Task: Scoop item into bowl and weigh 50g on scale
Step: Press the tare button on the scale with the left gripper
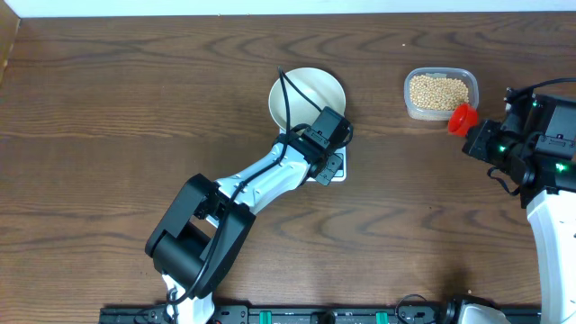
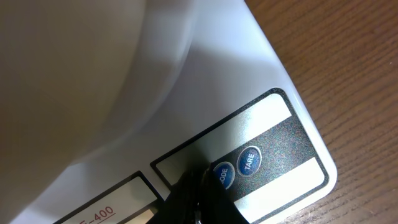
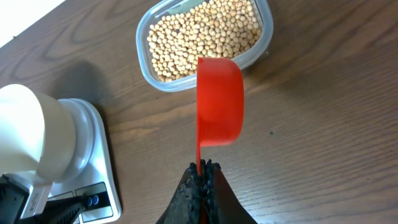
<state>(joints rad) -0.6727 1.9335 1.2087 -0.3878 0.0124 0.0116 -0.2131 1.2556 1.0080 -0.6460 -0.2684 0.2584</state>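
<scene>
Gripping a red scoop (image 3: 219, 99), closed right gripper (image 3: 202, 168); closed, empty left gripper (image 2: 199, 183) at scale (image 2: 255, 68).

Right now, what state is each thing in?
left gripper: shut, tips on the scale's button panel.
right gripper: shut on the red scoop's handle.
red scoop: held beside the tub; contents hidden.
bowl: upright on the scale, looks empty.
scale: carrying the bowl; display hidden.
tub: uncovered, holding beans.

Smooth plastic scale (image 2: 239, 65), wood-grain table (image 2: 348, 62)
</scene>
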